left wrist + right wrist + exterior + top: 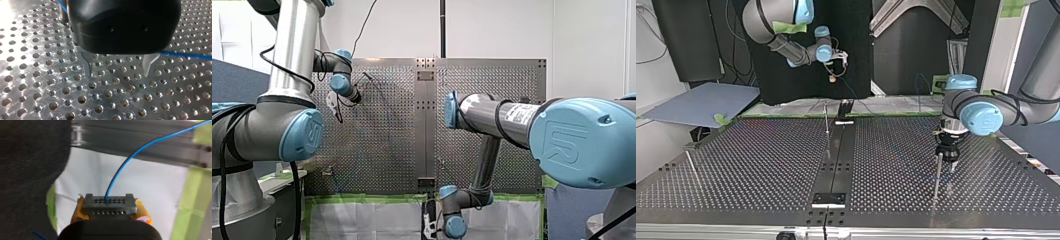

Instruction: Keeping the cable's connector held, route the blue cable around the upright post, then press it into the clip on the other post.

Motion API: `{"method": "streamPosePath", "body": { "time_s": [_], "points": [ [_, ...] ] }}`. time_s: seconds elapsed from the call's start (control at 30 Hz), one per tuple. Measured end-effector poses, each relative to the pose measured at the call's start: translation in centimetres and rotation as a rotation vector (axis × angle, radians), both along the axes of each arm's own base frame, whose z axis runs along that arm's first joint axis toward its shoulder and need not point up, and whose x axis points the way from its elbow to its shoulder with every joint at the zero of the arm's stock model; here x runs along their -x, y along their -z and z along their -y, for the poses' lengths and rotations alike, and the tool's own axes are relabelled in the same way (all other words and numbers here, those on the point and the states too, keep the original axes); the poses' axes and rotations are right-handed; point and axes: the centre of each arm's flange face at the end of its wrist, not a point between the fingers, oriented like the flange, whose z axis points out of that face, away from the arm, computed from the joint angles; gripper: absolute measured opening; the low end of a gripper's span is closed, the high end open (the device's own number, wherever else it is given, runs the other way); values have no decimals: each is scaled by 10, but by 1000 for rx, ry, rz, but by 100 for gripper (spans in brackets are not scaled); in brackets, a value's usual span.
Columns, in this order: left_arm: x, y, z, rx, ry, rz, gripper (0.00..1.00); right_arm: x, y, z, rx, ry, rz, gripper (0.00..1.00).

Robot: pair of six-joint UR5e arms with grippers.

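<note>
My right gripper [110, 213]: pinching connector [109, 203]; grip must not slacken. My left gripper [120, 67]: fingers spread, empty; should catch blue cable [185, 54] low.

Blue cable [115, 176], grey connector [109, 205] w/ hole rows, silver perforated table [50, 87].

A white wall [502, 30] is seen beyond the table [382, 150] (a dark pole [442, 27] runs up it); in the top view, black panels [856, 50] and a grey-blue board [701, 102] are shown.

The large blue joint cap [579, 142] bears an embossed UR logo.
</note>
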Motion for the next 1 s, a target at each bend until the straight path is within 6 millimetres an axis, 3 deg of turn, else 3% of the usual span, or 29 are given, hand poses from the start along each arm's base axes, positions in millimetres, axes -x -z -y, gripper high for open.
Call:
{"method": "streamPosePath", "body": {
  "time_s": [0.17, 0.4, 1.0],
  "points": [
    [0, 0, 0, 0, 0, 0, 100, 17, 27, -11, -31, 18, -29, 0],
    [0, 0, 1, 0, 2, 0, 100, 35, 36, -15, -40, 51, -49, 0],
    [1, 1, 2, 1, 2, -3, 100, 51, -32, 11, 78, 123, 38, 0]
  ]
}}
